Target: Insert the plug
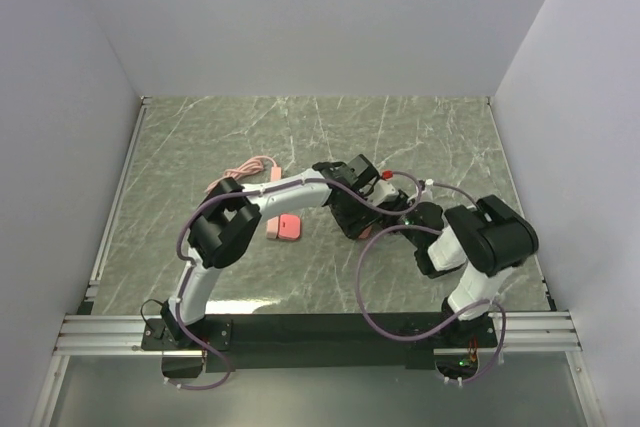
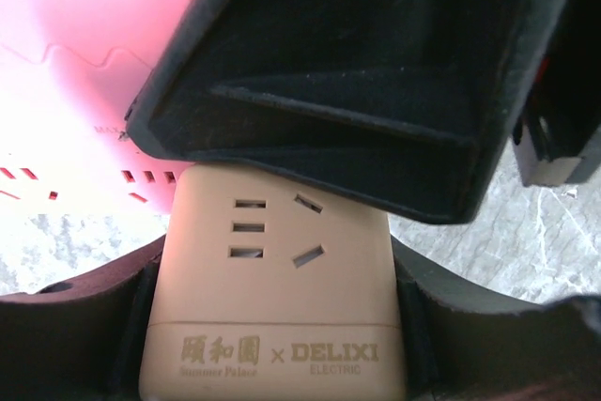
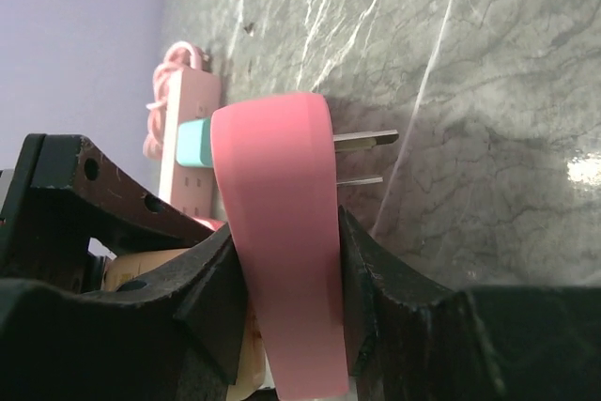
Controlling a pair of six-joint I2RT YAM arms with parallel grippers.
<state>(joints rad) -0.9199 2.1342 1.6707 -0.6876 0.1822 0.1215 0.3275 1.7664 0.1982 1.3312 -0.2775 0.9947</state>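
Observation:
My right gripper (image 3: 286, 265) is shut on a pink plug (image 3: 277, 232), whose two flat metal prongs (image 3: 364, 140) stick out sideways over the tabletop. A beige socket block (image 2: 272, 279) with slot holes on its top face sits between the fingers of my left gripper (image 2: 279, 260), which is shut on its sides. The right gripper's black body (image 2: 376, 91) hangs just above that block, covering its far end. In the top view, the left gripper (image 1: 352, 213) and right gripper (image 1: 397, 221) meet at the middle of the table.
A pale pink power strip (image 3: 183, 133) with a coiled pink cable (image 1: 240, 169) lies to the left, a teal piece (image 3: 195, 141) on it. A pink-red block (image 1: 290, 227) lies beside the strip. White walls enclose the green marble table (image 1: 420, 137).

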